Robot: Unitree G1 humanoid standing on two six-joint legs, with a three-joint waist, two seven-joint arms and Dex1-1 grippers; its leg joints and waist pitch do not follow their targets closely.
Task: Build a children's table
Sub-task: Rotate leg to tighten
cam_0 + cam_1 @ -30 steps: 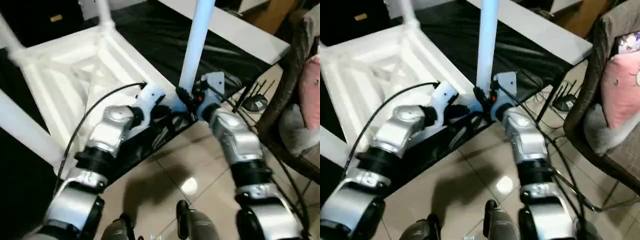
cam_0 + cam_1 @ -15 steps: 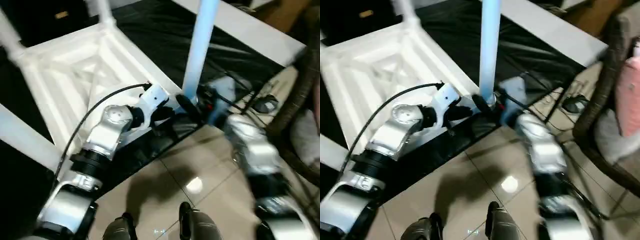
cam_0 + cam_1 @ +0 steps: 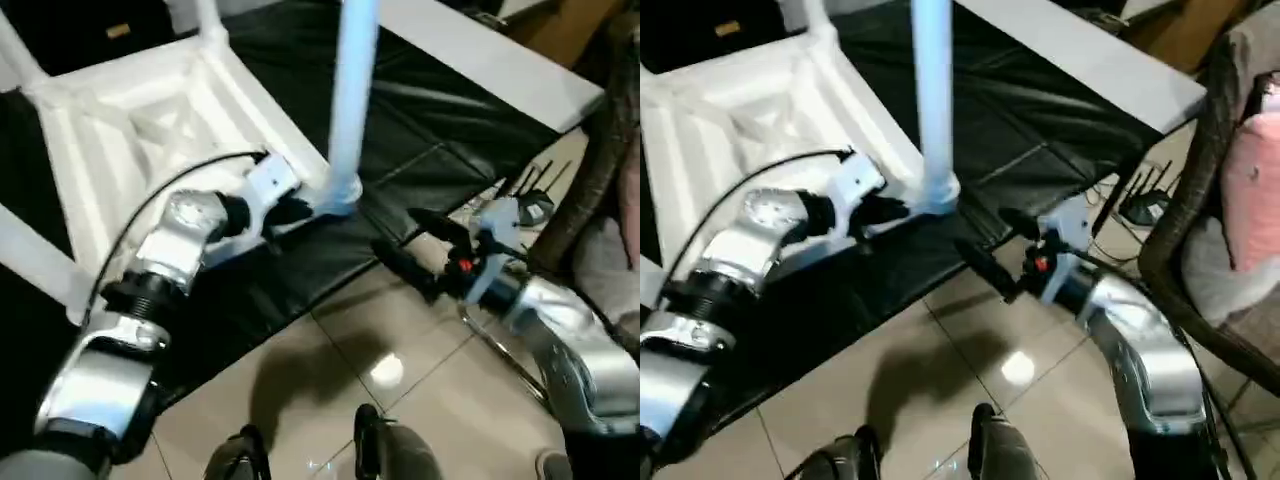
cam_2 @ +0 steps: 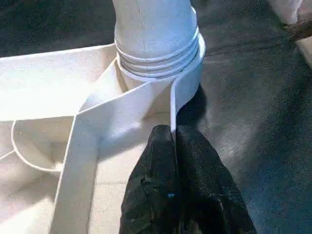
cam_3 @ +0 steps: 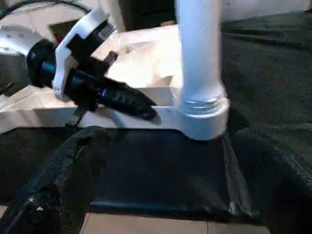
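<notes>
The children's table lies upside down, its white ribbed top [image 3: 150, 130] on the black cover. One white leg [image 3: 352, 90] stands upright in the near corner socket [image 4: 187, 63]. Other legs rise from the far corner [image 3: 205, 20] and the left corners [image 3: 30, 260]. My left gripper [image 3: 298, 208] is shut, its fingertips [image 4: 173, 139] touching the top's rim right beside that socket. My right gripper [image 3: 1005, 245] is open and holds nothing. It hangs off the cover's near edge, a short way from the upright leg, with its fingers [image 5: 58, 175] spread wide.
A wicker chair [image 3: 1200, 200] with a pink cushion [image 3: 1250, 170] stands close on the right. A small black router [image 3: 530, 205] sits on the tiled floor [image 3: 330, 370]. A white board [image 3: 480, 60] lies along the back of the black cover [image 3: 430, 130].
My right gripper has opened, let go of the base of the upright leg and drawn back off the cover's edge. The left gripper stays shut at the rim. The camera has shifted.
</notes>
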